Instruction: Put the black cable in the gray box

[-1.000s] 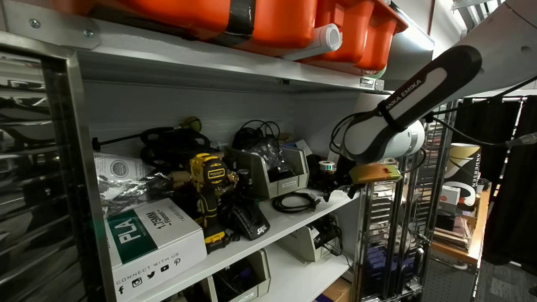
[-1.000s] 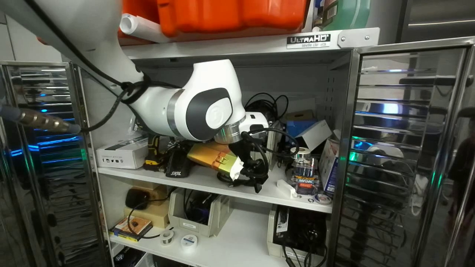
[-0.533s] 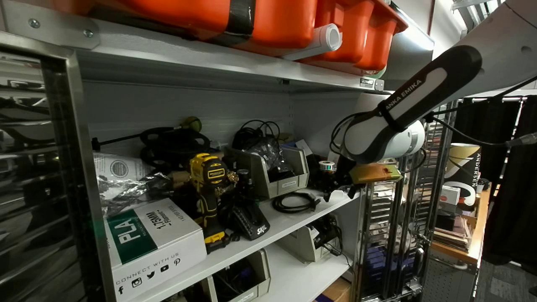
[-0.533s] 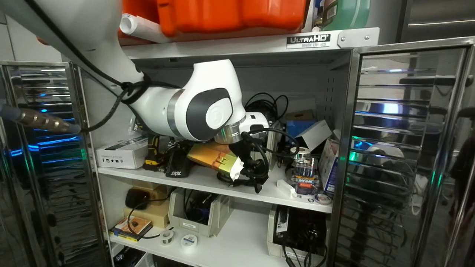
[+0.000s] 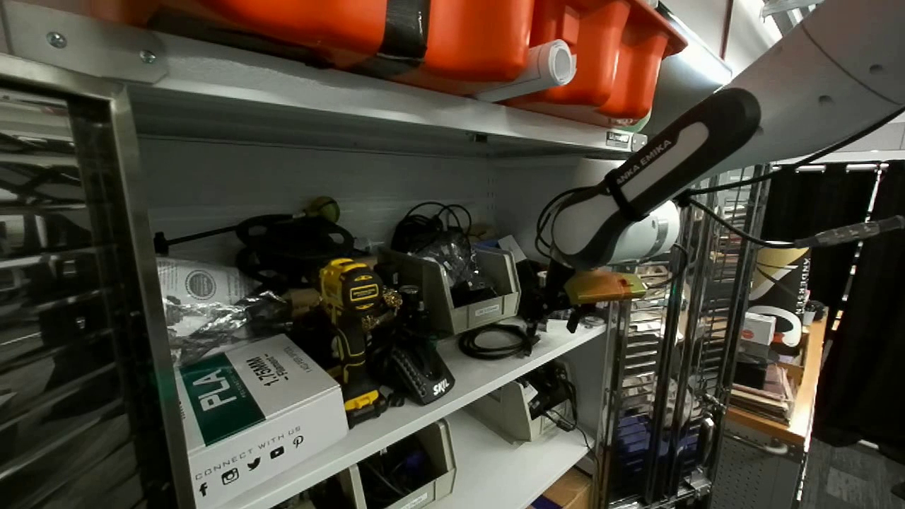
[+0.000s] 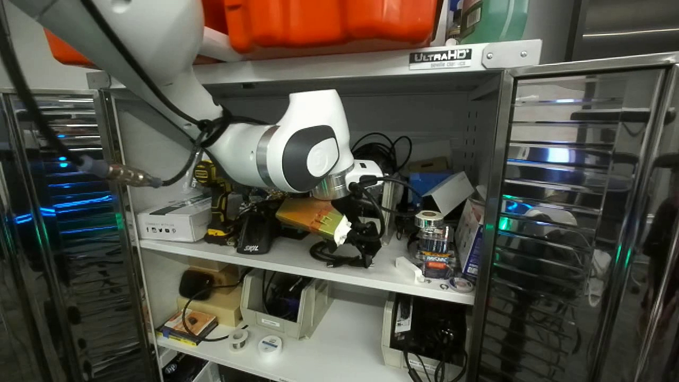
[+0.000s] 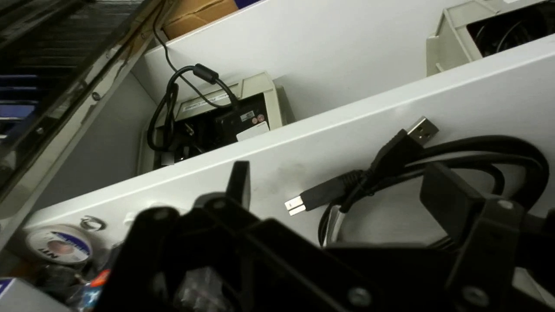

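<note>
Room [image 5: 848,484]: black curtain [image 5: 877,339] hung to the side
Cabinet [image 6: 339,69]: slatted doors [image 6: 573,212] swung open, orange tub [image 5: 459,42] up top
Table [image 5: 463,371]: white, pretty crammed, PLA box [image 5: 261,396] and drill [image 5: 352,304] included
Gray box [image 5: 488,312]: heaped past its rim
Claw [image 7: 344,184]: spread wide, nothing held
Black cable [image 7: 396,156]: laid coiled on the table, just beside the gray box

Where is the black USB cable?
In an exterior view, the cable lies right of the SKIL unit, in front of the gray box on the same shelf.
</note>
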You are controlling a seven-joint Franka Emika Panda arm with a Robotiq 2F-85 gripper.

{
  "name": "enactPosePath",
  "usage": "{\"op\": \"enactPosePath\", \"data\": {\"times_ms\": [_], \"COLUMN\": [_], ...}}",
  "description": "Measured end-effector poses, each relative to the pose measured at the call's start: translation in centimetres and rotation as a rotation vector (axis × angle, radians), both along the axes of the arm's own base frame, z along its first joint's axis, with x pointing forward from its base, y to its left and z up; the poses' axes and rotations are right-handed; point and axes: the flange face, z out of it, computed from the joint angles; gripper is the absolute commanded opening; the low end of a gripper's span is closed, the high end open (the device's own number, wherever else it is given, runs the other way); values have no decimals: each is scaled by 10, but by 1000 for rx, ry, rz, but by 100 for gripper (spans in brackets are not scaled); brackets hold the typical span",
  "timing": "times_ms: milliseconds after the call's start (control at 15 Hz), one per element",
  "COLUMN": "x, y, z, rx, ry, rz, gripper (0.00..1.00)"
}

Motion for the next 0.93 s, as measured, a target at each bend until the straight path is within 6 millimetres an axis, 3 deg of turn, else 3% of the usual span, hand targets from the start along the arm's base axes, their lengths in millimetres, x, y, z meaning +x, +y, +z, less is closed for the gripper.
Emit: {"op": "enactPosePath", "data": {"times_ms": [267,600,667,800,933], "x": [33,65,68,71,73], "y": [16,30,31,32,30], "z": [-28,-35,-35,-35,-33], "rx": [21,34,36,39,36], "ry": [77,89,88,93,96], "rz": [-6,-63,-77,-104,-129], "gripper": [100,99,75,71,54]}}
